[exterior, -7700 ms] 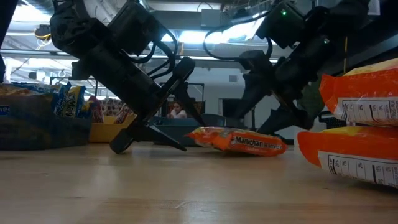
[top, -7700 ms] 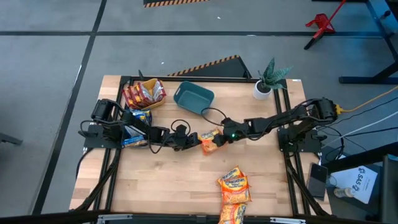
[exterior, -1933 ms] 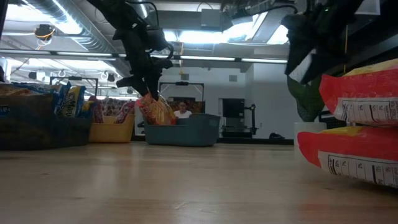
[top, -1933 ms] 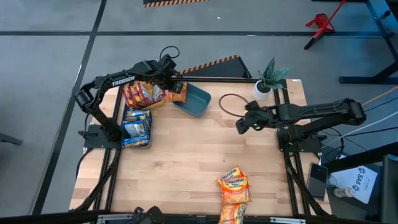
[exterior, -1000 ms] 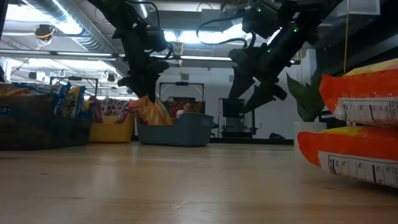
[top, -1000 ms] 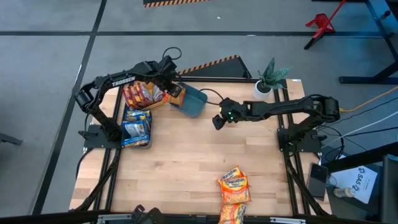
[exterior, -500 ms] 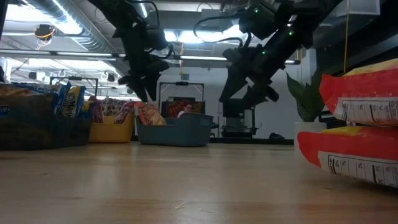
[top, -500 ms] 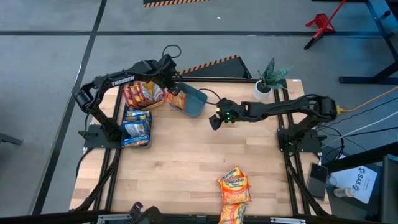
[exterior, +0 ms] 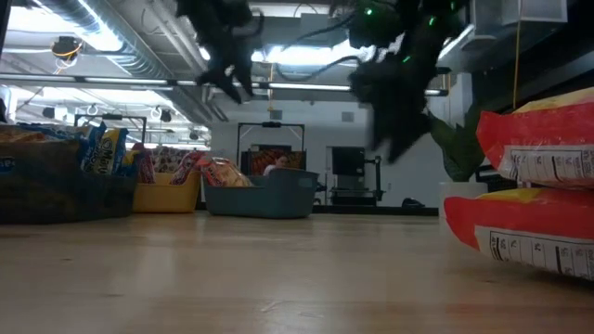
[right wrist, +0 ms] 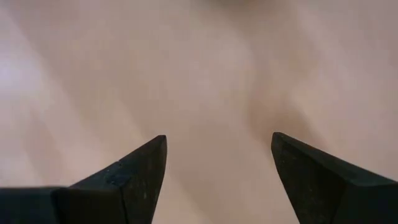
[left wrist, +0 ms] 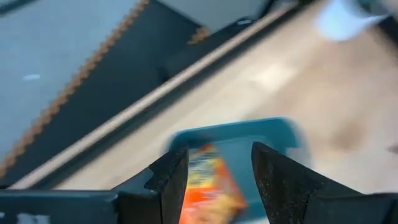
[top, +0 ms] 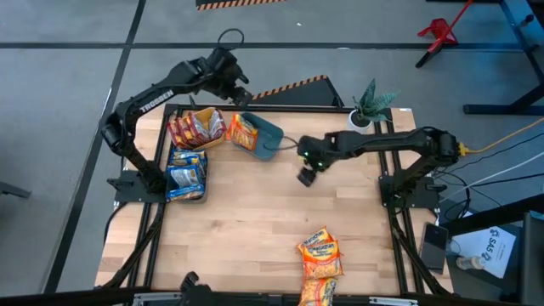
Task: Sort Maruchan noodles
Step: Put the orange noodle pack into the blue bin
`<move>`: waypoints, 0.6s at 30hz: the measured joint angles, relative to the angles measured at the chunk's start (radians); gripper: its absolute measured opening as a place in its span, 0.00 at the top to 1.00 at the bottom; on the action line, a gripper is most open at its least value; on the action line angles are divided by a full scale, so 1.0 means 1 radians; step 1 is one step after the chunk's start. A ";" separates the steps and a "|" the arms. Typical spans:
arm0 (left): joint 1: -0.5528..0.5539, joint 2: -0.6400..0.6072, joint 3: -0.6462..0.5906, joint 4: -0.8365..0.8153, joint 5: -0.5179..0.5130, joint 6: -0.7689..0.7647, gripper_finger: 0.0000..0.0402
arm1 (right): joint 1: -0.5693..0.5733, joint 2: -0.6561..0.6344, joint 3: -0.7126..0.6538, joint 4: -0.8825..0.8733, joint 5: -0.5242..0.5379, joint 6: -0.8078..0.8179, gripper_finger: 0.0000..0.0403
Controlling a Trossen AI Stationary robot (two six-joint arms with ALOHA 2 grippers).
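From above I see a pale wooden desk (top: 255, 212) on a black frame, standing on grey concrete floor (top: 68, 76) crossed by dark lines (a striped hazard mat lies just behind the desk); a small potted plant (top: 367, 106) sits at the far right corner. My left end effector (top: 240, 92) hangs above the far edge with its fingers apart and empty; just beneath it an orange noodle packet (top: 243, 133) leans in the teal bin (top: 265, 136). My right end effector (top: 305, 177) hovers over bare wood near the desk's middle, fingers wide and holding nothing. Red packets (top: 195, 129) fill the yellow bin, blue ones (top: 185, 177) the dark bin on the left; three orange packets (top: 320, 255) lie at the near edge. At desk height the room behind shows ceiling lights (exterior: 306, 56) and ducting.
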 joint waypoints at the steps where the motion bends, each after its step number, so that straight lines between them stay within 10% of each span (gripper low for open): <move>1: -0.007 0.000 0.028 -0.011 0.040 -0.009 0.58 | 0.020 -0.003 0.028 -0.105 -0.012 0.004 0.31; 7: -0.075 -0.004 0.127 -0.039 0.156 -0.020 0.58 | 0.277 -0.063 0.060 -0.386 -0.016 0.178 0.31; 18: -0.257 -0.003 0.125 -0.014 0.379 -0.044 0.58 | 0.842 -0.140 0.046 -0.331 0.089 0.598 0.30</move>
